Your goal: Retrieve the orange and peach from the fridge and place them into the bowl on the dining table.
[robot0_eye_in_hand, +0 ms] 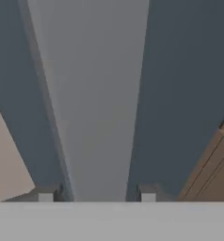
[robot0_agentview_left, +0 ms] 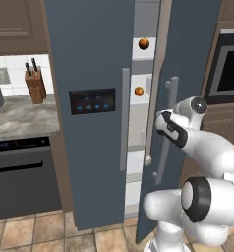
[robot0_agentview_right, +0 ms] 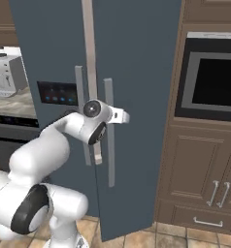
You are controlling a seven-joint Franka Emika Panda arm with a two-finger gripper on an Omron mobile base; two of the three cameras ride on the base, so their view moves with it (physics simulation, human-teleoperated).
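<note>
Gripper (robot0_eye_in_hand: pixel 97 196): in the hand view the two grey fingertips (robot0_eye_in_hand: pixel 46 195) stand at lower centre, one on each side of the pale grey vertical door handle (robot0_eye_in_hand: pixel 92 103). Jaws part-closed around the handle; the tips sit right at its edges, so it appears gripped, though actual contact is not resolvable.

Right base view: white arm rises from lower left, its wrist at frame centre, hand against the right-door handle (robot0_agentview_right: pixel 108 145). Fingers hidden behind the wrist and handle here.

Left base view: arm at lower right, forearm reaching up and left to the same handle (robot0_agentview_left: pixel 166 130) at centre right.

Fridge (robot0_agentview_left: pixel 89 54): slate-blue, two doors, filling the centre of both base views. Right door stands ajar; the gap between the doors shows pale shelves inside. Left door carries a dark panel with blue lights (robot0_agentview_left: pixel 92 101) at centre left.

Inside the gap, left base view: one round orange fruit (robot0_agentview_left: pixel 138 91) on a middle shelf, a second, darker orange-red fruit (robot0_agentview_left: pixel 144 44) on the shelf above, upper centre. Which is the orange and which the peach cannot be told at this size.

Farther back: knife block (robot0_agentview_left: pixel 36 81) on the marble counter (robot0_agentview_left: pixel 20 118) at upper left, dark dishwasher front (robot0_agentview_left: pixel 23 177) beneath. Built-in oven (robot0_agentview_right: pixel 212 77) in brown cabinetry at upper right of the right base view; coffee machine (robot0_agentview_right: pixel 6 72) at far left.
</note>
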